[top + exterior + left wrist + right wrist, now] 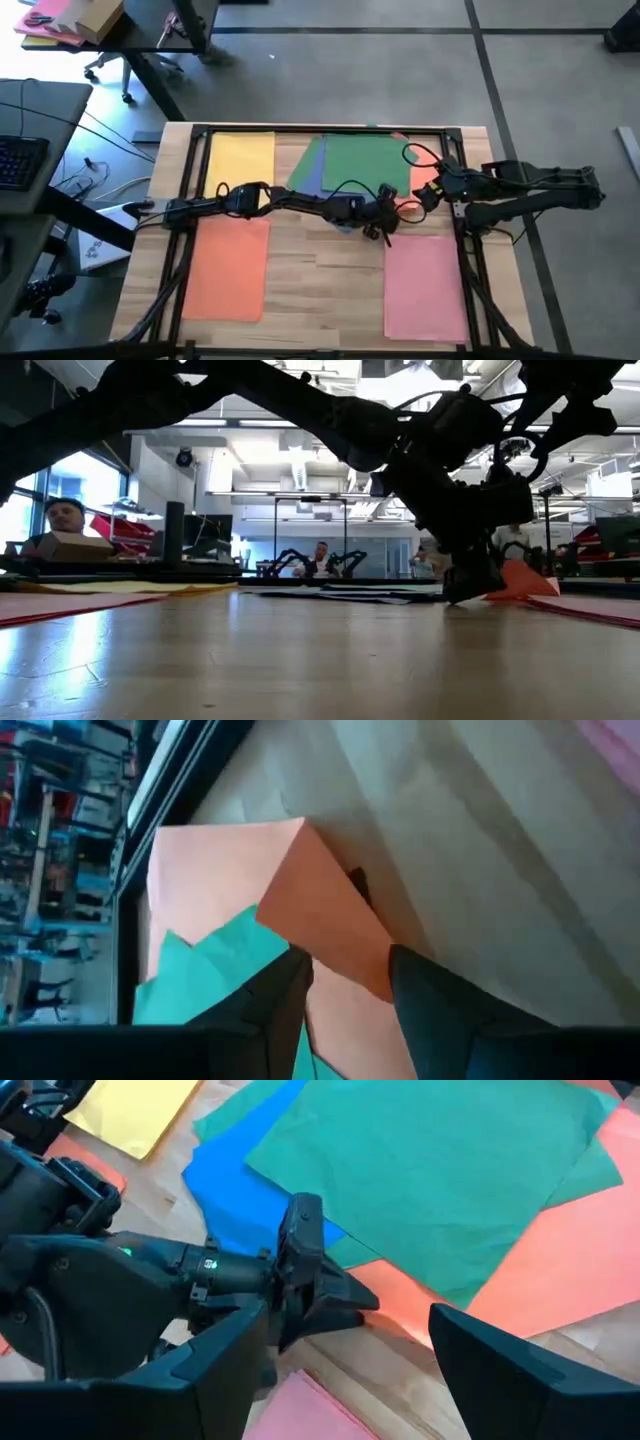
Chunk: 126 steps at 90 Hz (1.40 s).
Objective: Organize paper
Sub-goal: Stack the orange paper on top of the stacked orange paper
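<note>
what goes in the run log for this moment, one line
task: organize paper | left gripper: open around lifted corner of orange sheet under green sheet | right gripper: open, hovering beside | pink sheet: flat

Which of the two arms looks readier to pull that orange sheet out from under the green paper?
The left. Its gripper is already open around the orange sheet's lifted corner beside the green paper. The right gripper hovers open nearby, holding nothing.
</note>
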Tool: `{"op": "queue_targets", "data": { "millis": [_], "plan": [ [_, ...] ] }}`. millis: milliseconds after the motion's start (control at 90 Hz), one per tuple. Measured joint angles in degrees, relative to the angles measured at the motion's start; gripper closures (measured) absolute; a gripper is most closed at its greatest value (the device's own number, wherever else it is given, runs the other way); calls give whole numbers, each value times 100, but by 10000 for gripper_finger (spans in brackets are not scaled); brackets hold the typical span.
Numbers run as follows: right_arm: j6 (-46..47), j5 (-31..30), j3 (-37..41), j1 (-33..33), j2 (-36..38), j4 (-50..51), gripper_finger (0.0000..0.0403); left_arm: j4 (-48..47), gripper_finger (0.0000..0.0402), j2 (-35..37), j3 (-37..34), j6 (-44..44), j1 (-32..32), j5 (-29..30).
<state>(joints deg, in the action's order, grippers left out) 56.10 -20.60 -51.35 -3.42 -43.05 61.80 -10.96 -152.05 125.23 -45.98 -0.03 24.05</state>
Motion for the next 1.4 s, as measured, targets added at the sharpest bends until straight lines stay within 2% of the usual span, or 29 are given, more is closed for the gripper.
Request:
{"op": "queue_targets", "data": {
  "millis": [122,367,511,789,944,1200,1400],
  "plan": [
    [0,-2,-1,2,0,2,139,-20,270,9,26,183,55,-25],
    [-2,-2,-2,0,0,7,139,-27,271,9,26,1384,87,-987],
    [-22,-11,-1,2,0,5,139,-25,281,9,26,1578,76,-1140],
    [-76,-24,0,2,0,4,139,6,343,21,37,1658,69,-1157],
    [-87,-26,-2,2,0,5,139,-28,391,29,37,2003,83,-1498],
    [-60,-24,-2,2,0,2,139,-278,401,70,110,2140,52,-1165],
    [-102,-89,-354,0,58,91,139,-1294,401,282,809,2207,16,-998]
  ]
}}
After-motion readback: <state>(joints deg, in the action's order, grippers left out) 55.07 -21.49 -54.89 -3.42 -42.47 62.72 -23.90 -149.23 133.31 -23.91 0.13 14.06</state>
